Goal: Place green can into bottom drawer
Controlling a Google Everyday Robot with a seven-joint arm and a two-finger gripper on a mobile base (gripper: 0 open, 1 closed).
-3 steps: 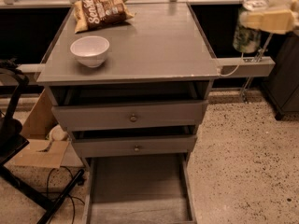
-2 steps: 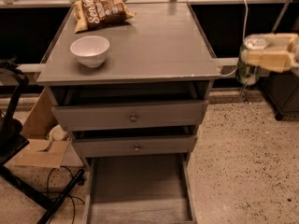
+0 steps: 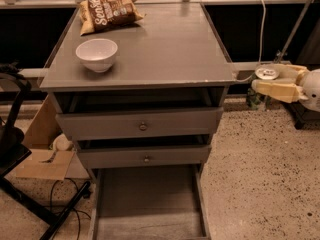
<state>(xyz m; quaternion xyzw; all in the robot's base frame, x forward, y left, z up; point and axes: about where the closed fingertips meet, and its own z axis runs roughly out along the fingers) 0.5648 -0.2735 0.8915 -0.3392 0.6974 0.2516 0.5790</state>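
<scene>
Lower now, right of the cabinet (image 3: 170, 49), the tool (image 3: 261, 86) apparently grips the green can (image 3: 266, 74), its body mostly hidden.

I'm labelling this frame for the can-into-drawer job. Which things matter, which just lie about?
Job: small green aluminium can, held in the cream two-finger gripper right of the grey cabinet; open grey bottom drawer.
Lying about: round white bowl, brown snack bag, tan cardboard box.
</scene>
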